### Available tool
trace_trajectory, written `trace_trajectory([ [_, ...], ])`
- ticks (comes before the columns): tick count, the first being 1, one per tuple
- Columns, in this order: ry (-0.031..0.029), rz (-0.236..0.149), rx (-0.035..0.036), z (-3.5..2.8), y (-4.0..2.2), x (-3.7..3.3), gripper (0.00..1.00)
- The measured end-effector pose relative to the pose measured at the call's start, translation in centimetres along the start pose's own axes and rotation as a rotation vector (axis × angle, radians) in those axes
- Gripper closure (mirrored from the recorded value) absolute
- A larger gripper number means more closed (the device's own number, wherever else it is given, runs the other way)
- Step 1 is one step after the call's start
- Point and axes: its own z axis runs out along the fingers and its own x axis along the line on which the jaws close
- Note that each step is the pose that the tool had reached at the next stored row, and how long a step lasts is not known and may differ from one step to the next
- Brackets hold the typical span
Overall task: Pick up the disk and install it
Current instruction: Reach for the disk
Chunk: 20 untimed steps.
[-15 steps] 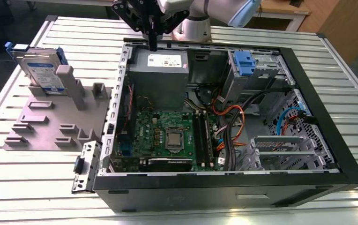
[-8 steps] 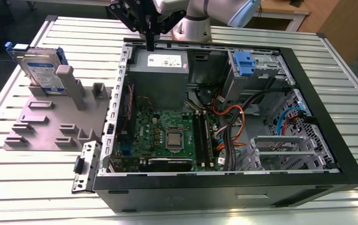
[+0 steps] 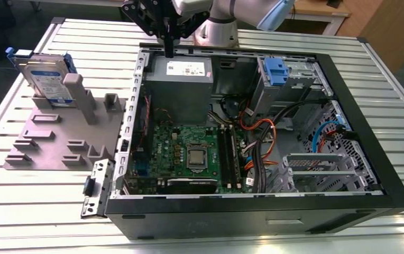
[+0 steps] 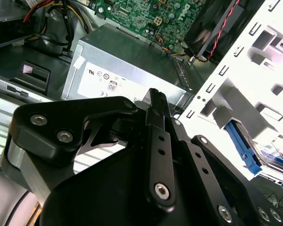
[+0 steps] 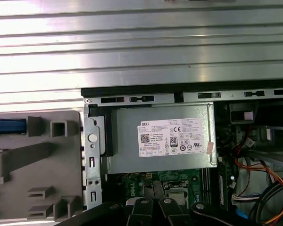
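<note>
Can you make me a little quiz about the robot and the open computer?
1. Fill in: the pincer hangs over the grey metal ___ with a white sticker, inside the computer case.
2. True or false: the pincer holds the disk.
3. Where is the disk? A) in the computer case B) upright in the grey holder C) under the pincer
Key: 1 box; 2 false; 3 B.
</note>
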Motion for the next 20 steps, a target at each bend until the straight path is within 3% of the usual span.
trace_trajectory([
  [20, 0.0000, 0.000, 0.0000, 0.01, -0.08, 1.09, 0.89],
])
